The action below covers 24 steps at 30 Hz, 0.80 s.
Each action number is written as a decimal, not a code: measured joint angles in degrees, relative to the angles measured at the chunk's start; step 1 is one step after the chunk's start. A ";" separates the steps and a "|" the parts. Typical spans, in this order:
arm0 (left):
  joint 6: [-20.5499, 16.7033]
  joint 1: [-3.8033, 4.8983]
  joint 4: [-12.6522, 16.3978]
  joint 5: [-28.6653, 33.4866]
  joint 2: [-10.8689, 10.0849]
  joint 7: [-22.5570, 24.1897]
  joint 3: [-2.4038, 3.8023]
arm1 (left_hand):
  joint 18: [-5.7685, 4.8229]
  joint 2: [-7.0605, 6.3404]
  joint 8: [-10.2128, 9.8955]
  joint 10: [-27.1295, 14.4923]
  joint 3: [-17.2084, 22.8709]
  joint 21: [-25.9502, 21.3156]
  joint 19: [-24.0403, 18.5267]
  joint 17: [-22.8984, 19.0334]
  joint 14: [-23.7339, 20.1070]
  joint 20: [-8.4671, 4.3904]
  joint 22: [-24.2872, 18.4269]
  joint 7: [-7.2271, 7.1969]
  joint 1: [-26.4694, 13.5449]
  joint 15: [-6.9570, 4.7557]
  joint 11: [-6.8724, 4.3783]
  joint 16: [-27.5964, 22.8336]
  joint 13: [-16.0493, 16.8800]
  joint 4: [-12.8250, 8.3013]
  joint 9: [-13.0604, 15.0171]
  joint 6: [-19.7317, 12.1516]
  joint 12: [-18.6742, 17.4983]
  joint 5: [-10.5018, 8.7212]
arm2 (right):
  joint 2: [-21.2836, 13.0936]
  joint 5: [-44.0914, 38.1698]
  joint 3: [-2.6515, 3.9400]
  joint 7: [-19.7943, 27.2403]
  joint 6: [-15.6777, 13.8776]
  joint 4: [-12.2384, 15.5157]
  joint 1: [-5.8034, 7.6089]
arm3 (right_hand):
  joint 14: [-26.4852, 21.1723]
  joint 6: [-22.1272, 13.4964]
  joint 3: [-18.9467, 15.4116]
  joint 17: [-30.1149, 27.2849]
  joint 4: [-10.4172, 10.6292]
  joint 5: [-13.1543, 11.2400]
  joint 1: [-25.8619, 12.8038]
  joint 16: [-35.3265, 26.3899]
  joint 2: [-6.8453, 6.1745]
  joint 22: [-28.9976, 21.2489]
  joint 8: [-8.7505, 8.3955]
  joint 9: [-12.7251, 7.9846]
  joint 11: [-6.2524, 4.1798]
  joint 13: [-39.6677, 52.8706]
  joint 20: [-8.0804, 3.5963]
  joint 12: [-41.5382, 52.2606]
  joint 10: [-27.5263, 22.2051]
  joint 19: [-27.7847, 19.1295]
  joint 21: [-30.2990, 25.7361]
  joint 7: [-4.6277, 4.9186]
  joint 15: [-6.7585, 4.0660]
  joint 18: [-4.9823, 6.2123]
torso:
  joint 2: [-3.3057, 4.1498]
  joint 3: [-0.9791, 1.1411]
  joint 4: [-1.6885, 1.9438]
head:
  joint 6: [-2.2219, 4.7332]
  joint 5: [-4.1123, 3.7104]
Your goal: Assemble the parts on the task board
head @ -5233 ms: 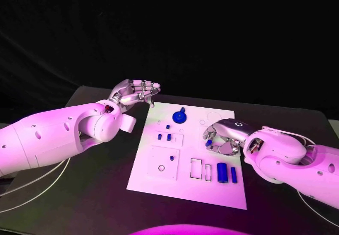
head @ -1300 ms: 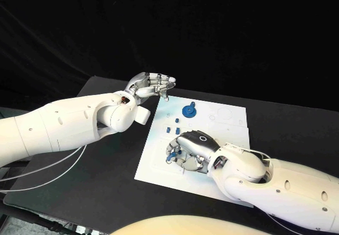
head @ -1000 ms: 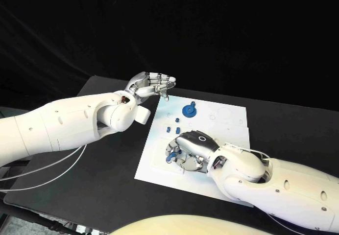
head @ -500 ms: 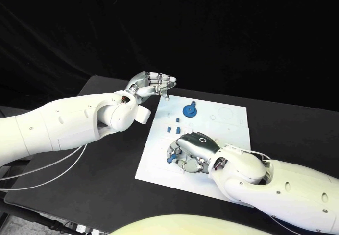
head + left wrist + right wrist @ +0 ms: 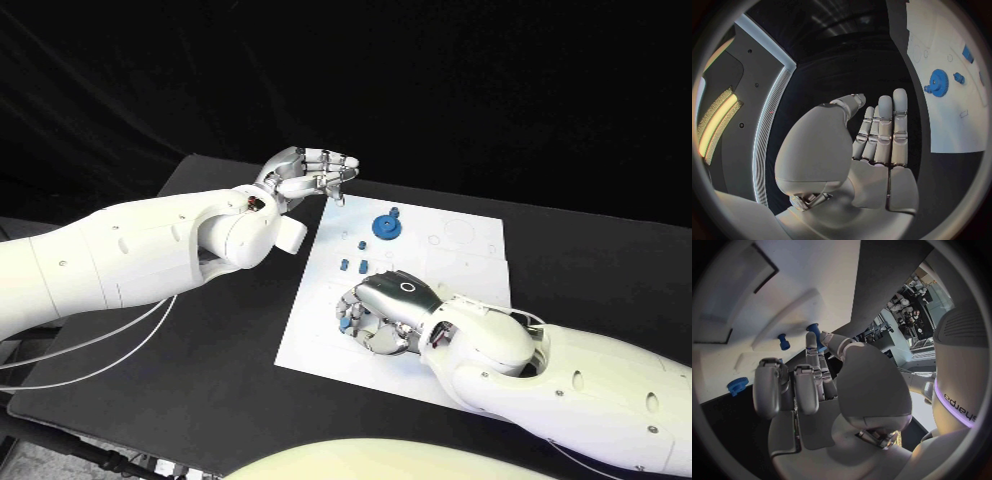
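One blue part (image 5: pixel 346 322) pinched by right hand (image 5: pixel 387 308) (over task board (image 5: pixel 325 345)), left hand (image 5: pixel 306 177) empty, fingers curled.

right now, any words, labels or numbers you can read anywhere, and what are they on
"sharpa": printed running sideways on the white casing of the robot's arm, seen in the right wrist view.
Nothing else is readable: the task board carries only outlines and cut-outs, with no legible print, and no lettering can be made out on the blue gear, the left hand or the right hand.
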 measured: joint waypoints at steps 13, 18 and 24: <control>0.02 0.00 -0.02 0.00 0.01 -0.12 0.00 | 0.00 0.00 0.00 0.01 0.00 0.00 0.00 0.00 0.00 0.00 0.00 0.00 0.00 0.00 -0.01 0.00 0.00 0.00 0.00 0.00 0.00 0.00 | 0.03 -0.51 -0.10 -0.44 -0.30 -0.15 -0.02 | 0.00 -1.96 -0.77 0.00 0.77 0.00 -1.42 0.00 -1.43 -0.01 -1.25 -0.55 0.41 0.17 0.43 -0.53 -0.40 0.00 -0.34 -0.49 0.00 0.01 | -0.02 0.04 0.00 | 0.00 -0.01; 0.03 0.00 -0.03 0.00 0.00 -0.15 0.00 | 0.00 0.00 0.00 0.01 0.00 0.00 0.00 0.00 0.00 0.00 0.00 0.00 0.00 0.00 -0.01 0.00 0.00 0.00 0.00 0.00 0.00 0.00 | -0.53 -0.78 -0.11 -0.67 -1.40 0.21 -0.02 | 0.00 -3.28 -1.01 -0.16 1.01 0.21 -1.71 0.00 -1.73 -0.02 -2.13 -0.79 0.27 0.28 0.43 -0.54 -0.66 0.00 -0.70 -0.45 0.00 0.00 | -0.02 0.07 0.00 | 0.10 -0.02; 0.05 0.00 -0.05 0.00 -0.08 -0.18 0.00 | 0.00 0.00 0.00 0.01 0.00 0.00 0.00 -0.08 0.00 0.00 0.00 0.00 0.00 0.00 -0.01 0.00 0.00 0.00 -0.05 0.00 0.00 0.00 | -1.97 -0.99 -0.09 -0.77 -3.50 1.70 -0.02 | 0.00 -3.69 -1.58 -0.06 0.95 0.55 -1.71 0.00 -1.73 -0.02 -2.25 -0.82 -0.32 1.29 0.43 0.63 0.92 0.00 -0.70 -0.38 0.00 0.00 | -0.01 0.08 0.00 | 0.29 -0.22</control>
